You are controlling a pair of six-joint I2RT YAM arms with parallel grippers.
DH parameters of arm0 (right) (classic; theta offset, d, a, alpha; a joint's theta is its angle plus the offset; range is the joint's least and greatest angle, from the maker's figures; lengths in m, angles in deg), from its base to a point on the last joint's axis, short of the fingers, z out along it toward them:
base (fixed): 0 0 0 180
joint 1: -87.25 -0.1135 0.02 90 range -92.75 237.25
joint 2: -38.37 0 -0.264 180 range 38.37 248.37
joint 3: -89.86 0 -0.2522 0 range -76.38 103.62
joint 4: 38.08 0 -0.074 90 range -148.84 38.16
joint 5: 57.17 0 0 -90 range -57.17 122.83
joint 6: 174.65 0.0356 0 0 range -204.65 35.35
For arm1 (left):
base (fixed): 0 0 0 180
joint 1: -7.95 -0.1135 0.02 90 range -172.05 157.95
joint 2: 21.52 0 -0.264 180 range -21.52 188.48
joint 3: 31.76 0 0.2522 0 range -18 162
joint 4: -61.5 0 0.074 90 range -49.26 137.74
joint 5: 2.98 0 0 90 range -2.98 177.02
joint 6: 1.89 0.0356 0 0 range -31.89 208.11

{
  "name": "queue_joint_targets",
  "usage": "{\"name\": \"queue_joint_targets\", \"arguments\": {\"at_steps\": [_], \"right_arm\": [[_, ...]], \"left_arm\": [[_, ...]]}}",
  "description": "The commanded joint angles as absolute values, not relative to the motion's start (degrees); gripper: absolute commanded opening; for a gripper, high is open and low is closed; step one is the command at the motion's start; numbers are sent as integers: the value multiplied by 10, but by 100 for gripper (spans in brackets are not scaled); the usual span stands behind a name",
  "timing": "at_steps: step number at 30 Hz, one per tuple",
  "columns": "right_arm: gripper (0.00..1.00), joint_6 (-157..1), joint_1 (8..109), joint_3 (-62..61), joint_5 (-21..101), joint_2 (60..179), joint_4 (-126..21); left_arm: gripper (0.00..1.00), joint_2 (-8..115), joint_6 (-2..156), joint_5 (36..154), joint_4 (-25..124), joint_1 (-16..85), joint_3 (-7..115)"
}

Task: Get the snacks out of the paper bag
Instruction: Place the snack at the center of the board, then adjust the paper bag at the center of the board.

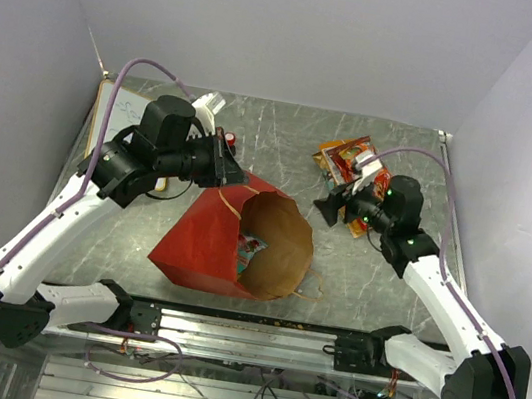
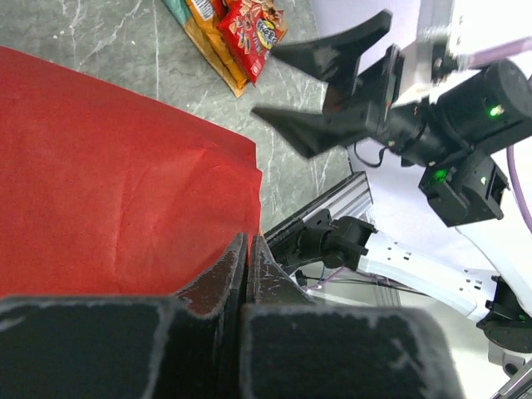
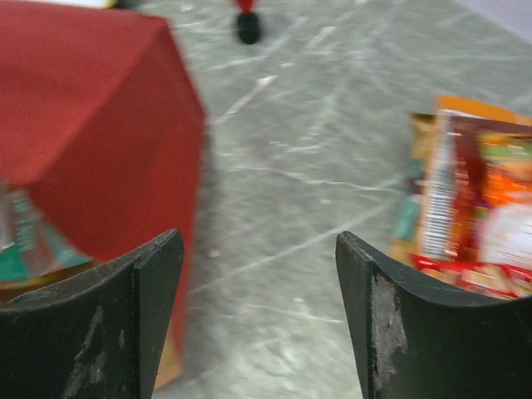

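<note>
The paper bag (image 1: 209, 241) lies on its side, red outside, with its brown mouth (image 1: 279, 247) open toward the right. A teal and red packet (image 1: 253, 250) shows inside it, also in the right wrist view (image 3: 29, 241). My left gripper (image 1: 232, 179) is shut on the bag's upper rim; its fingers (image 2: 248, 249) pinch the red paper (image 2: 108, 183). Several snacks (image 1: 346, 160) lie in a pile at the back right, seen also in the wrist views (image 2: 245, 33) (image 3: 474, 208). My right gripper (image 1: 330, 210) (image 3: 259, 249) is open and empty, well above the table between the bag and the pile.
A small red-capped black knob (image 1: 227, 140) (image 3: 247, 25) stands behind the bag. A white sheet (image 1: 123, 111) lies at the back left. Walls close in on three sides. An aluminium rail (image 1: 245, 333) runs along the near edge.
</note>
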State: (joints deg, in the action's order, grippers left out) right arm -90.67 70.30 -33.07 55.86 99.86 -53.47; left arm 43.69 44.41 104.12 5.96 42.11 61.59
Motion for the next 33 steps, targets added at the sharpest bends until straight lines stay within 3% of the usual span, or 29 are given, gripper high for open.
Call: {"name": "queue_joint_targets", "arguments": {"at_steps": [1, 8, 18, 23, 33], "right_arm": [[76, -865, 647, -359, 654, 968, -532], [78, -908, 600, -367, 715, 953, -522], [79, -1006, 528, -253, 577, 1050, -526], [64, -993, 519, -232, 569, 1079, -479], [56, -1027, 481, -204, 622, 1134, -426]], "left_arm": [[7, 442, 470, 1032, 44, 415, 645], [7, 440, 467, 1031, 40, 415, 645], [7, 447, 472, 1027, 30, 415, 659], [7, 456, 502, 984, -16, 415, 691], [7, 492, 548, 926, -48, 415, 749]]}}
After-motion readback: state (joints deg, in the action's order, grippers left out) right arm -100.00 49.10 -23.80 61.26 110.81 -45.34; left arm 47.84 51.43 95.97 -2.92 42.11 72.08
